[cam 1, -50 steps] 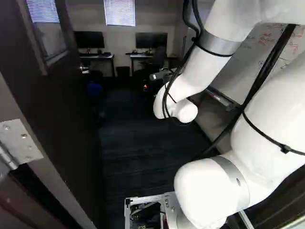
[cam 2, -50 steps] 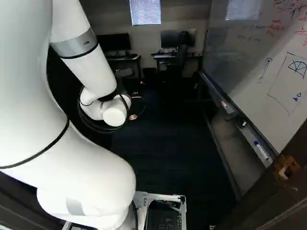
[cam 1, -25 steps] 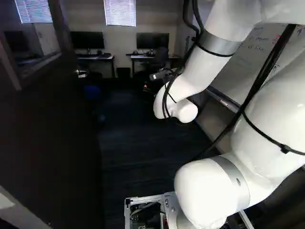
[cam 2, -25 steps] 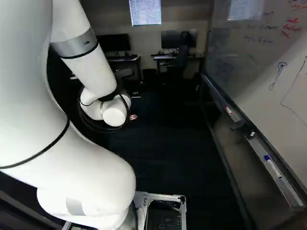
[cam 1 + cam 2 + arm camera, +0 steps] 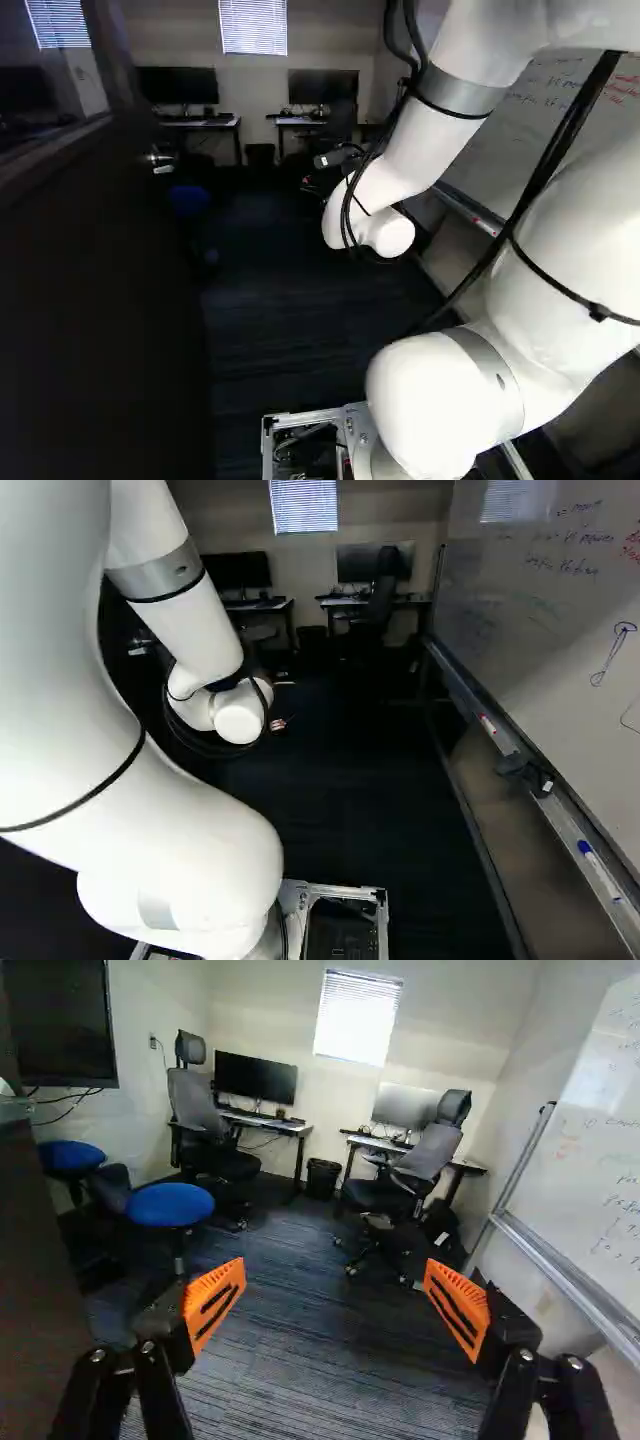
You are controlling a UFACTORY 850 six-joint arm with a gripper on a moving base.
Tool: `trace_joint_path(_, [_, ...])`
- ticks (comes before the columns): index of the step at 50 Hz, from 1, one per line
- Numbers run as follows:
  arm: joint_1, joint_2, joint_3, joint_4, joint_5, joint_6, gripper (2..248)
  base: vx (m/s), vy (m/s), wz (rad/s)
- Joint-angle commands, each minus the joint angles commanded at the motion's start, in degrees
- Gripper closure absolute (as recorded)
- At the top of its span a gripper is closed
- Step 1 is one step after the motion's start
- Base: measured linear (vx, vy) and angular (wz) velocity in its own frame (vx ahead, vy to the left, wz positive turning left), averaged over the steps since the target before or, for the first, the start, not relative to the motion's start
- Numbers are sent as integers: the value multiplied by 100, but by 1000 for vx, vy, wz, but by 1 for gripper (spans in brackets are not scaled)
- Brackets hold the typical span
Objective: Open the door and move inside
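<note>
In the right base view, part of my gripper (image 5: 278, 724) shows just past the white wrist, over dark floor. Seen from the wrist, the gripper (image 5: 336, 1270) has its orange-padded fingers wide apart, nothing between them. The dark door (image 5: 100, 300) stands swung inward along the left of the left base view, its metal handle (image 5: 157, 158) at the far edge and a window in its upper part. The door's dark surface (image 5: 35, 1290) also appears beside the gripper in the wrist view, apart from the fingers.
A whiteboard (image 5: 540, 630) with a marker tray (image 5: 560, 825) runs along the side opposite the door. Farther in are blue stools (image 5: 170, 1205), office chairs (image 5: 425, 1160), desks with monitors (image 5: 255, 1077) and a bin (image 5: 322, 1178) by the back wall.
The base has moved forward: the door's hinge and frame have left the left base view, and the whiteboard tray has come nearer. The arm keeps its pose against its lowest joint.
</note>
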Motion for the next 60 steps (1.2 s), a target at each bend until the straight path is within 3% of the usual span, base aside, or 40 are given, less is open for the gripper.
trace_joint_path(60, [0,0,0,0,0,0,3,189,-17,4])
